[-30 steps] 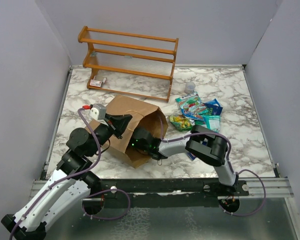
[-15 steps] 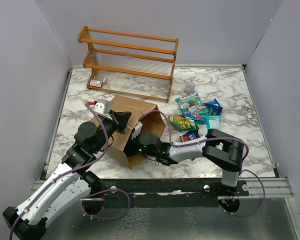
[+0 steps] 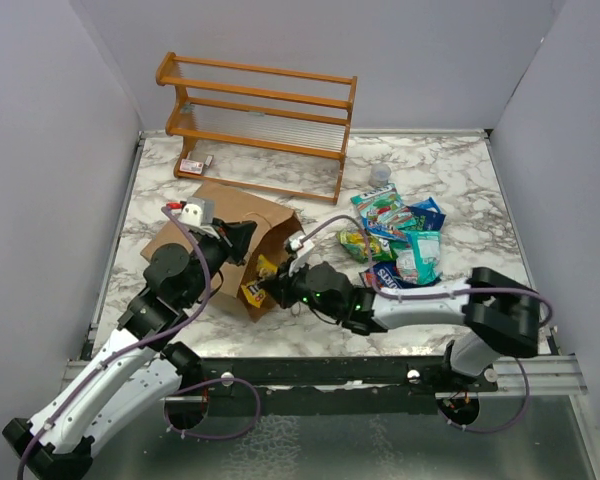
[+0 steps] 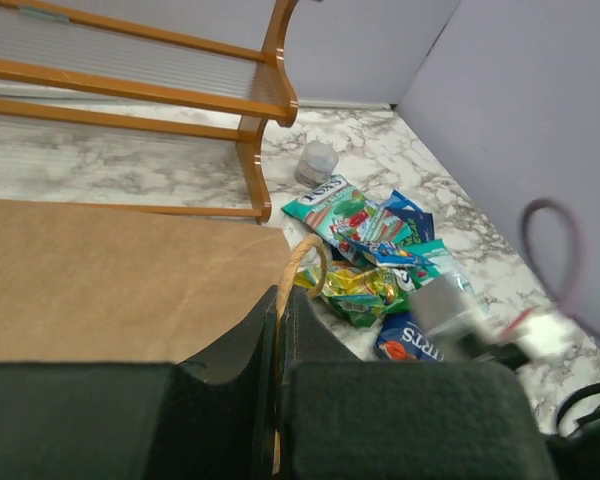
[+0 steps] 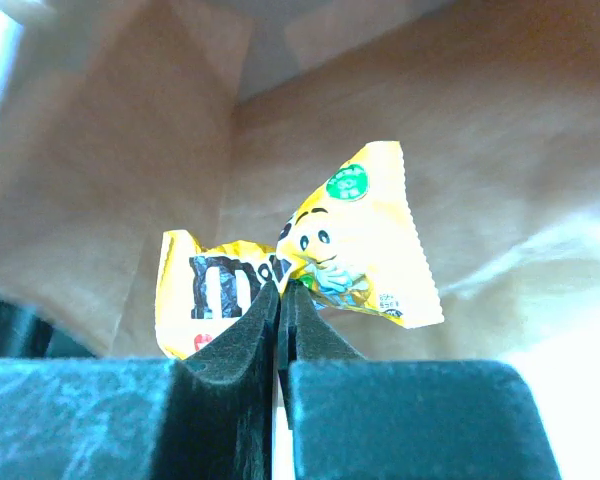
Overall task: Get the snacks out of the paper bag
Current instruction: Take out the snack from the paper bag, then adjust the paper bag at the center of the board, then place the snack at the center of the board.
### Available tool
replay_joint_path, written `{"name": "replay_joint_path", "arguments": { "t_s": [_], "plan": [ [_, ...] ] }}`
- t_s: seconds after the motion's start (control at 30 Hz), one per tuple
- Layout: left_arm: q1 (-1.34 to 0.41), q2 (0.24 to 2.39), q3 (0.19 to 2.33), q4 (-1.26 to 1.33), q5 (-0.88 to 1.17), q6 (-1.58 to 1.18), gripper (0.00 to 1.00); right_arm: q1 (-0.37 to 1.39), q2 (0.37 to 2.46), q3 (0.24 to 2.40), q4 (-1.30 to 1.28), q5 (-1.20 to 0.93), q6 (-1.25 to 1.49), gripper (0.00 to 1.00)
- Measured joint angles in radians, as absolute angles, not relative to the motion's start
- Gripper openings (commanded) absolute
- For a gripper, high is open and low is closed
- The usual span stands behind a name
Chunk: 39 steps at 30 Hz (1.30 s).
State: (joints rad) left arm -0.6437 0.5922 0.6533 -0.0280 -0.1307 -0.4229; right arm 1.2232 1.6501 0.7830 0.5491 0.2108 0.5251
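The brown paper bag [image 3: 215, 215] lies on its side, mouth toward the right. My left gripper [image 3: 248, 238] is shut on the bag's loop handle [image 4: 310, 258], which runs between the fingers. My right gripper [image 3: 277, 290] is at the bag's mouth, shut on a yellow candy packet [image 5: 365, 245], which also shows from above as the yellow packet [image 3: 254, 291]. Brown bag paper [image 5: 500, 150] fills the background of the right wrist view. Several snacks [image 3: 400, 235] lie in a pile on the marble to the right of the bag, the same snacks [image 4: 365, 250] the left wrist sees.
A wooden rack [image 3: 260, 115] stands at the back, with a small red-and-white packet [image 3: 192, 165] beneath its left end. A clear plastic cup [image 3: 380, 175] sits behind the snack pile. Grey walls close in the marble table [image 3: 480, 190] on three sides.
My right arm has drawn back out of the bag toward the right, bringing the yellow packet to the mouth. The bag has shifted left and its mouth has narrowed, the left gripper still holding the handle.
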Motion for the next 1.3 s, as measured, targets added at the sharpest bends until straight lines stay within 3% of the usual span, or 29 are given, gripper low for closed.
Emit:
{"name": "replay_joint_path", "arguments": {
  "t_s": [0.17, 0.43, 0.57, 0.8, 1.1, 1.3],
  "plan": [
    [-0.644, 0.556, 0.669, -0.063, -0.151, -0.408, 0.00, 1.224, 1.398, 0.775, 0.461, 0.363, 0.412, 0.01],
    [-0.644, 0.575, 0.722, -0.097, -0.133, -0.373, 0.00, 1.210, 1.160, 0.749, 0.348, 0.616, 0.178, 0.01],
    [-0.644, 0.598, 0.799, -0.114, -0.023, -0.306, 0.00, 1.093, 1.089, 0.749, 0.313, 0.701, 0.088, 0.01],
    [-0.644, 0.503, 0.938, -0.197, 0.071, -0.220, 0.00, 0.855, 1.044, 0.748, 0.242, 0.704, 0.109, 0.01],
    [-0.644, 0.290, 0.801, -0.337, 0.047, -0.350, 0.00, 0.837, 1.062, 0.701, 0.239, 0.590, 0.159, 0.01],
    [-0.644, 0.317, 0.802, -0.396, -0.087, -0.443, 0.00, 0.821, 1.116, 0.701, 0.251, 0.542, 0.165, 0.01]
  ]
}}
